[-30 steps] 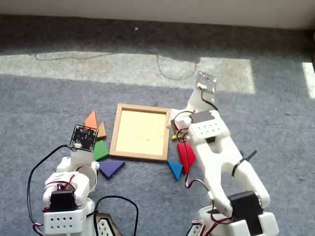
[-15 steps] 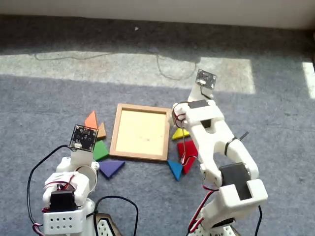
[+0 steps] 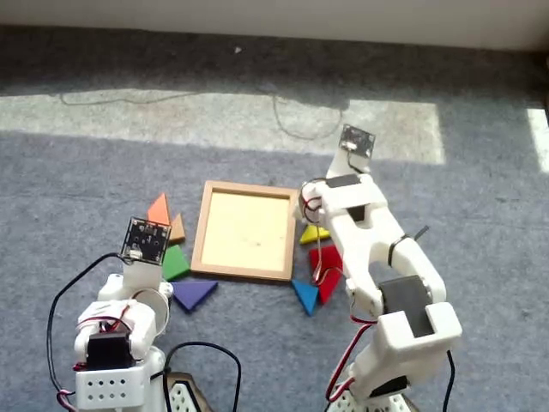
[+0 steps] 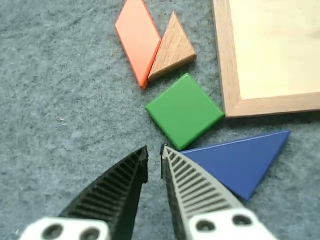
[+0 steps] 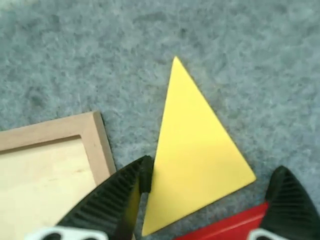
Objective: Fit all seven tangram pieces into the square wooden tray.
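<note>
The grey carpet (image 3: 103, 180) carries the wooden tray (image 3: 200, 227), tangram pieces (image 3: 176, 263) flanking it.

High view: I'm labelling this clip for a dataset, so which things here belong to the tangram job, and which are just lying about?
Belong to the job:
wooden tray, orange piece, brown triangle, green square, dark blue triangle, yellow triangle, red piece, light blue triangle.

Just lying about:
thin cable on the grey carpet beyond the tray.

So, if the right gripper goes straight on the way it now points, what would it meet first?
Most likely the yellow triangle: it lies on the carpet just ahead of the open right gripper, beside a corner of the wooden tray. The height above it is unclear.
</note>
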You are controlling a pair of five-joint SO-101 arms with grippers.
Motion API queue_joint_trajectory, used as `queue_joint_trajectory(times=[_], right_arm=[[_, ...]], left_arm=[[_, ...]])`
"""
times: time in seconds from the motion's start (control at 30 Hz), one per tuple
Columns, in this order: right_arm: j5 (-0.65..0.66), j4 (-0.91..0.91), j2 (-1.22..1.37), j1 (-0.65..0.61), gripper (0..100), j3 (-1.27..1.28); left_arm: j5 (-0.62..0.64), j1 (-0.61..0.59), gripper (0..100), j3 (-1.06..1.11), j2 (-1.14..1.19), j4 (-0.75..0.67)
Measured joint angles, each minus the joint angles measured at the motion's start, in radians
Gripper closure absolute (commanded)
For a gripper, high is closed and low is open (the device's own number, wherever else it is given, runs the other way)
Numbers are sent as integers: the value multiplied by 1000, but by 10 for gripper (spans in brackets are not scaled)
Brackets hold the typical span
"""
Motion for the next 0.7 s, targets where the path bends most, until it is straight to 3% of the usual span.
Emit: queue_joint_trajectory(times=[0.23,0.43,0.7], right_arm=[[0,0,0,0,659,0],[0,2,0,9,785,0],[0,-34,-2,11,790,0]], left_arm=[[0,0,919,0,0,0],[0,0,919,0,0,0],[0,0,919,0,0,0]])
